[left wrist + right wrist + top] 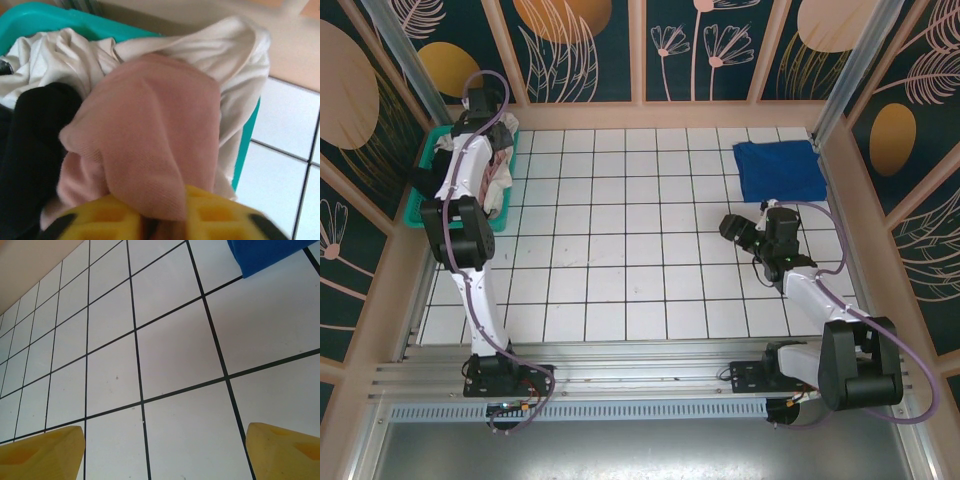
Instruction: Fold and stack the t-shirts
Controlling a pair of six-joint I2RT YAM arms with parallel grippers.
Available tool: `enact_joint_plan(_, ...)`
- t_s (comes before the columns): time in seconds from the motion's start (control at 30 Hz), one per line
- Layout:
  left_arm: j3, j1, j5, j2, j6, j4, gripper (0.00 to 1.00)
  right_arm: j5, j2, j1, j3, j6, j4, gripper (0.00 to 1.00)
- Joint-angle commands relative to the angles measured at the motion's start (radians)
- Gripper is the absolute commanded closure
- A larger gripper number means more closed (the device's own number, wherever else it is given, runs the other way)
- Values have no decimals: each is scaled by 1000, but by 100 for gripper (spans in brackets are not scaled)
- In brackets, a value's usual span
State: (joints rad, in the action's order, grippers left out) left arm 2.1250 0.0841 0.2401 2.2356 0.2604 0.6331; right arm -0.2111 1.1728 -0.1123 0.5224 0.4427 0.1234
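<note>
In the teal basket at the far-left corner of the table, the left gripper is pinching a fold of the dusty-pink t-shirt between its yellow fingers, which are standing almost together. The pink shirt is lying heaped on top, with a white t-shirt spilling over the basket's rim behind it and a black t-shirt sitting beside it. Across the table, the right gripper is hovering over bare white tiles with its fingers spread wide, holding nothing. The royal-blue t-shirt is lying folded flat near the far-right corner, just beyond that gripper.
</note>
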Motion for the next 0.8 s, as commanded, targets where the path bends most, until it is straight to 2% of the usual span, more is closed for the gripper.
enact_joint_plan(0.0,81,8,-18,-22,-3,62,94,-9,-47,-15,45,-27,-13,18)
enact_joint_plan(0.07,121,8,-34,-68,-5,80,100,-21,-59,-19,50,-24,-6,19)
enact_joint_plan(0.17,148,8,-70,-183,-20,60,100,-40,-66,-26,58,-21,2,21)
enact_joint_plan(0.27,144,8,-191,-325,-78,-39,100,-56,-65,-32,65,-19,12,21)
enact_joint_plan(0.33,132,8,-227,-413,-85,-122,100,-69,-66,-35,68,-15,26,21)
enact_joint_plan(0.4,108,8,-193,-497,-83,-215,100,-86,-59,-36,74,-15,40,21)
enact_joint_plan(0.5,93,7,-64,-583,-84,-310,100,-105,-55,-43,78,-12,59,22)
enact_joint_plan(0.57,113,8,-51,-598,-81,-339,100,-111,-51,-46,79,-14,62,22)
enact_joint_plan(0.63,145,8,-127,-597,-49,-352,100,-112,-50,-47,79,-15,67,22)
enact_joint_plan(0.7,160,7,-294,-596,33,-378,100,-118,-50,-46,82,-12,77,22)
enact_joint_plan(0.77,165,-14,-515,-591,121,-425,100,-135,-54,-48,83,-4,91,22)
